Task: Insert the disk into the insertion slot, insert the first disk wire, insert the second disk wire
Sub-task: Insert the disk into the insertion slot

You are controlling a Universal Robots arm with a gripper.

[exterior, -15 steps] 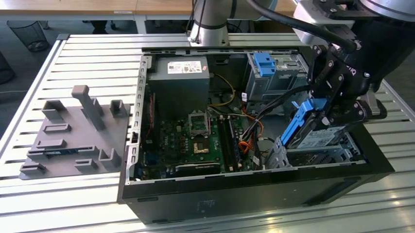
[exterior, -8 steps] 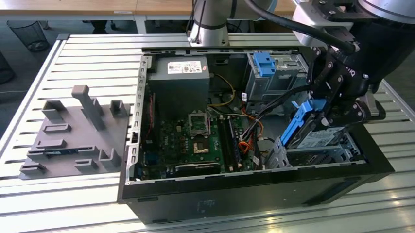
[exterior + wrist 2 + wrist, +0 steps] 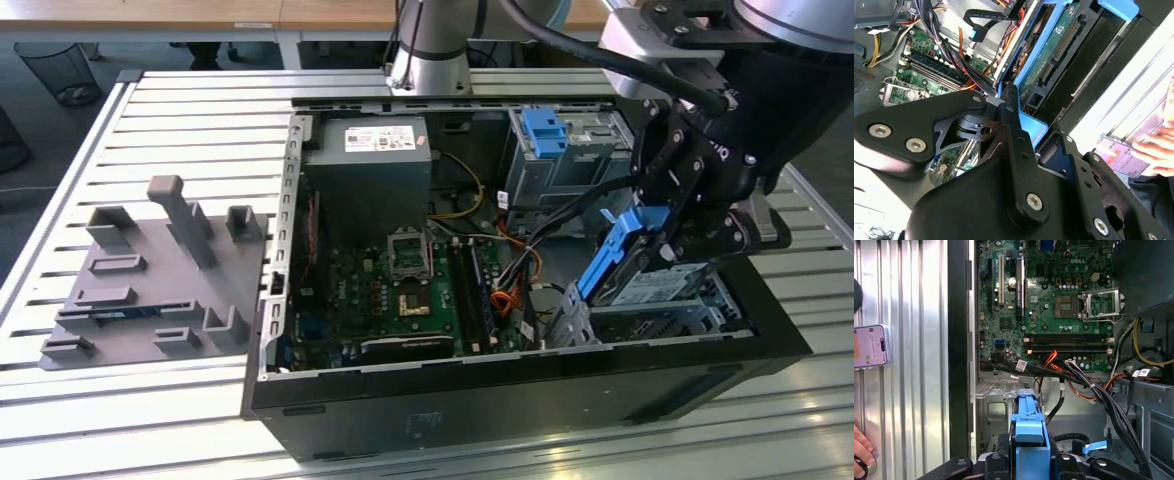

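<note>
Gripping the disk (image 3: pixel 627 265) by its blue caddy, the jaws are closed on it in the exterior view and hold it steeply tilted inside the open computer case (image 3: pixel 534 400), which stands on the slatted desk (image 3: pixel 174 110). The insertion slot (image 3: pixel 667 316) lies directly below the jaws. The disk's lower end is just at the cage, though I cannot tell whether it touches, and the disk is not seated. The tall grey bay (image 3: pixel 587 150) stands beyond the jaws, well apart.

In the second wrist view, the black fingers (image 3: pixel 1016 145) press on the caddy's blue frame. Ahead of the jaws, the disk's green circuit board and connector lie bare. Off to one side of the jaws, outside the case, a hand (image 3: pixel 1159 145) holds a phone (image 3: pixel 1121 160).

In the first wrist view, the caddy runs straight out from between the jaws, with the motherboard (image 3: pixel 1054 295) farther on.

The disk is probably stiff, dense for its size and sensitive to knocks. The smooth plastic caddy may flex or slip. Its long side rails look like the safest hold, clear of the board and connector.
</note>
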